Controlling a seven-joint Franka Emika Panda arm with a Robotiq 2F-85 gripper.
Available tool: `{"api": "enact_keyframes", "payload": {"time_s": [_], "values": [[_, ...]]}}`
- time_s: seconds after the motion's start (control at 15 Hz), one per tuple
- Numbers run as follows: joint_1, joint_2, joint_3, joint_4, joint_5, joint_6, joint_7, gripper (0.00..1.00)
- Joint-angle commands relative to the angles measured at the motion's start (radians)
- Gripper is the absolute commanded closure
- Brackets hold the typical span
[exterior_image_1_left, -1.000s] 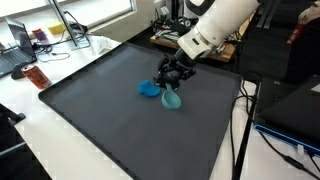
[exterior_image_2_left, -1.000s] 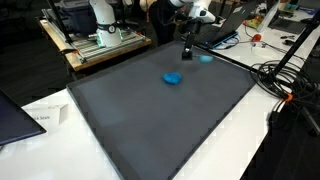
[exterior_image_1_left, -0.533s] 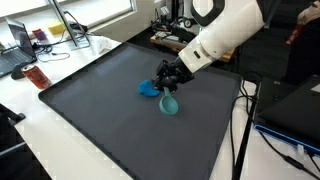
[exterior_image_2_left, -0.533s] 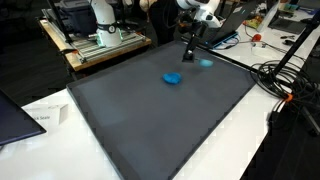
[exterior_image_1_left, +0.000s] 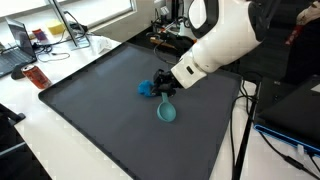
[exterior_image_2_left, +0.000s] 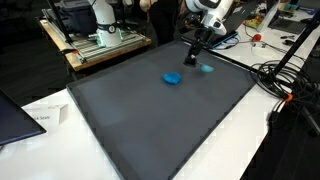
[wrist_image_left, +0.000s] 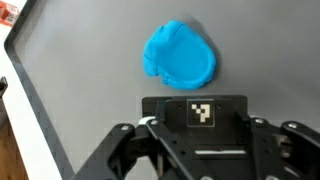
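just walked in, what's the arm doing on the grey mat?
The Panda's gripper is partly open and appears to hold a small teal scoop by its handle, low over the dark grey mat. A bright blue lump lies on the mat close by, and the gripper does not hold it. The wrist view shows that lump ahead of the fingers, while the teal scoop is out of sight there.

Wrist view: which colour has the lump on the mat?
The lump is bright blue; the wrist view shows it best.
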Motion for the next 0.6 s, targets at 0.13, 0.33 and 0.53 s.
{"api": "enact_keyframes", "payload": {"time_s": [0.13, 0.33, 0.53], "values": [[-0.024, 0.086, -0.001, 0.169, 0.124, -0.107, -0.116, 0.65], [-0.039, 0.116, -0.012, 0.235, 0.19, -0.146, -0.146, 0.65], [-0.055, 0.147, -0.021, 0.295, 0.261, -0.188, -0.18, 0.65]]}}
